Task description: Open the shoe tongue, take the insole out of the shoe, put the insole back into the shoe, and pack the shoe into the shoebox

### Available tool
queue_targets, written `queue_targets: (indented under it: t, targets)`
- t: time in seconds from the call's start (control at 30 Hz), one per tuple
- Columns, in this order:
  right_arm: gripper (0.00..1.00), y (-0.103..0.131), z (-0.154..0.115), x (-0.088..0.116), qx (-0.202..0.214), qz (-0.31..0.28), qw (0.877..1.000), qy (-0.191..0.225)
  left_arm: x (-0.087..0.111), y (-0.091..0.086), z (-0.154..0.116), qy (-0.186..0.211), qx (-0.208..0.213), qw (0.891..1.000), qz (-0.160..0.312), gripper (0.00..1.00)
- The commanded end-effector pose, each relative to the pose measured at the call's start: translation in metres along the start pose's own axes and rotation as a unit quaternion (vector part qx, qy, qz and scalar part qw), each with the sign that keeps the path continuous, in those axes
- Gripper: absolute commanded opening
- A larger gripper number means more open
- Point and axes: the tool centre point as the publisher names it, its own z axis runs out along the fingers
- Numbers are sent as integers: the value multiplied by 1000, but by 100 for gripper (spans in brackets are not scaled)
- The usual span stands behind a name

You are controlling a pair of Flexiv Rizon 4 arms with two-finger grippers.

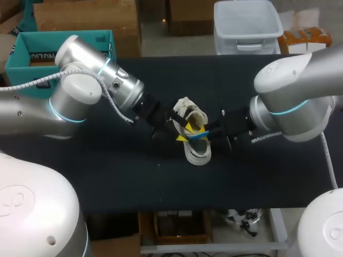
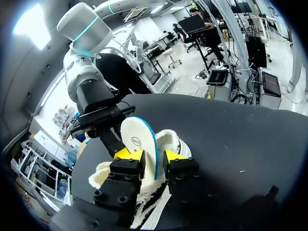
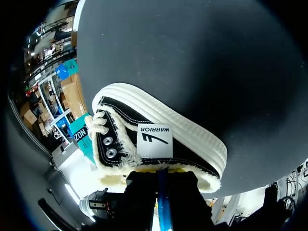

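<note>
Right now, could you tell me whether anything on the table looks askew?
The white insole with a blue edge stands on edge, sticking out of the black fleece-lined shoe instead of lying flat inside, pinched by the right gripper.

My left arm point(image 1: 80, 96) and right arm point(image 1: 300, 91) reach in low from opposite sides, left gripper point(image 2: 149, 156) and right gripper point(image 3: 162, 185) nearly meeting at mid-table, my right's fingers point(image 3: 139, 192) pinching the insole point(image 2: 137, 139) edge.

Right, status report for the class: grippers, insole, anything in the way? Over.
Right gripper shut on insole. Left gripper open, straddling it. Insole upright, partly in shoe. Nothing blocking.
</note>
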Motion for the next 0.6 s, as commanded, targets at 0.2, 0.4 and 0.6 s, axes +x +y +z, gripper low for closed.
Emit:
queue_targets:
  t: [0.2, 0.4, 0.6]
  targets:
    - [0, -8, -1, -3, -1, 0, 1000, 7, 2, -2, 9, -2, -10, 1000, 2, 0]
    - [100, -26, -12, -8, -20, 2, 1000, 7, -2, 4, 6, -7, -19, 1000, -3, 0]
    - [100, -38, -21, -16, -38, 11, 999, 2, -2, 7, 5, -10, -23, 1000, -9, 0]
